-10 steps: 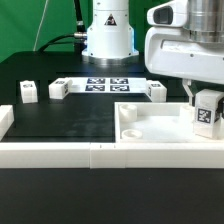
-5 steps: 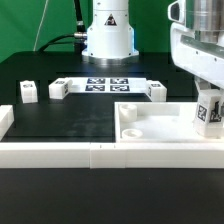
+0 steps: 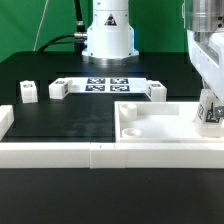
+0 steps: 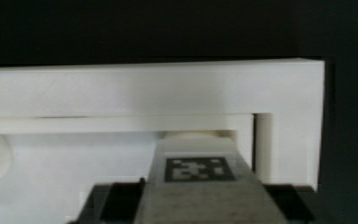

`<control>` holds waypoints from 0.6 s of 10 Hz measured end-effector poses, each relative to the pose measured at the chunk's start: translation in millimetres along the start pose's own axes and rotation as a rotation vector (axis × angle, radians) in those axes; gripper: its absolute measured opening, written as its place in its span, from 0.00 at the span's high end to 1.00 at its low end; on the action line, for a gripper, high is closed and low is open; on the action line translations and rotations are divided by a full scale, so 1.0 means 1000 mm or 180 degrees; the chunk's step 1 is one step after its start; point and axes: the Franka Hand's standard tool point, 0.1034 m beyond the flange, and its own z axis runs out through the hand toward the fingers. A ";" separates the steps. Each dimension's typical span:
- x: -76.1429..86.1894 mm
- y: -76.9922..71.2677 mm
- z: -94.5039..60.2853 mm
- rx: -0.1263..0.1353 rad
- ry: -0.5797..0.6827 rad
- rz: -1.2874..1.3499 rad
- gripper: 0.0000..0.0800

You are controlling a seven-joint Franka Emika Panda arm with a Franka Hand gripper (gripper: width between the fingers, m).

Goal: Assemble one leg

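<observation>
The gripper (image 3: pixel 211 108) was clamped on the leg (image 3: pixel 210 113), holding it upright at the near right corner of the big white tray (image 3: pixel 150 128) on the exterior view's right, hard against the frame edge, with the tray's open floor toward the corner hole (image 3: pixel 129 131) and bare black table (image 3: pixel 70 118) beyond that. The leg's face carried a black-and-white square tag (image 4: pixel 197 167) with no readable writing, like the tags on the marker board (image 3: pixel 103 84) behind the tray and on three loose legs (image 3: pixel 28 92) near it. The wrist view cut off the leg's upper end, and the exterior view cropped most of the arm.
</observation>
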 end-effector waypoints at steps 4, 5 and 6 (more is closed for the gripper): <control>-0.003 0.004 0.001 -0.0142 0.0018 -0.0394 0.22; -0.002 0.001 0.001 -0.0134 0.0018 -0.0809 0.20; 0.000 0.002 0.001 -0.0158 0.0012 -0.1207 0.20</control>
